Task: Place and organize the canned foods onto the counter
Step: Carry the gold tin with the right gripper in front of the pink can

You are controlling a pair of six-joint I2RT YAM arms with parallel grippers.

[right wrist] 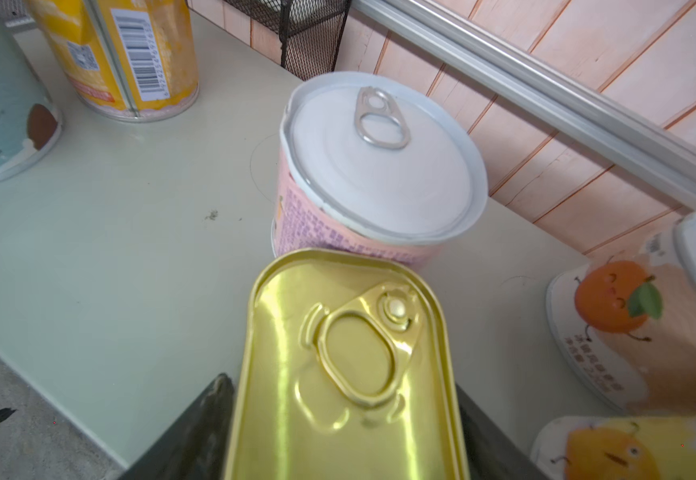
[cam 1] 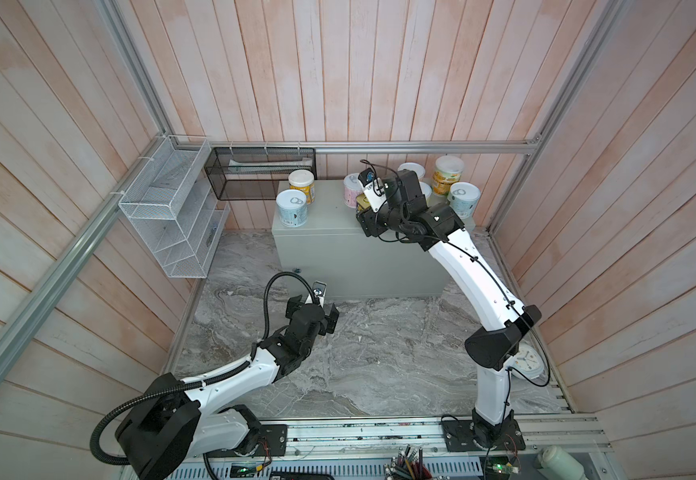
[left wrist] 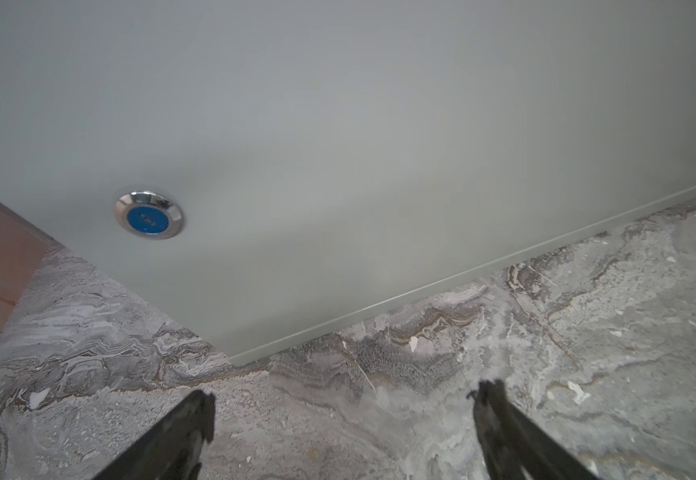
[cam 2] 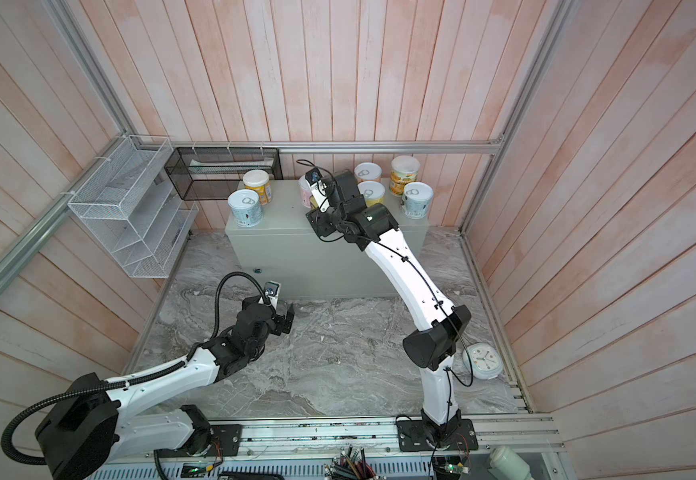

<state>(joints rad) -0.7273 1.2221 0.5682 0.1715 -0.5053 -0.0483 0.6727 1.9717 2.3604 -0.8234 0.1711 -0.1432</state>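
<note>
Hanging low over the marble, the left claw [left wrist: 346,395] is spread wide with nothing in it. Up on the grey table [cam 1: 325,208] stand a blue can [cam 1: 292,208] and a yellow can [cam 1: 301,185]. Next comes the pink can [right wrist: 379,166]. Just beside it, the gold tin [right wrist: 338,332] sits between the right claw's [right wrist: 342,399] fingers. I cannot tell if it is squeezing or letting go. The tin looks hard, smooth and slippery, so hold its long flat sides.

Seeing glossy gold metal on the rectangular tin [right wrist: 338,374]; noting a smooth whitish metal lid on the round can [right wrist: 379,166]; finding matt, smooth grey painted metal across the counter [right wrist: 130,232]; spotting polished chrome ringing the lock [left wrist: 149,215]; meeting matt veined stone in the marble surface [left wrist: 338,436].
</note>
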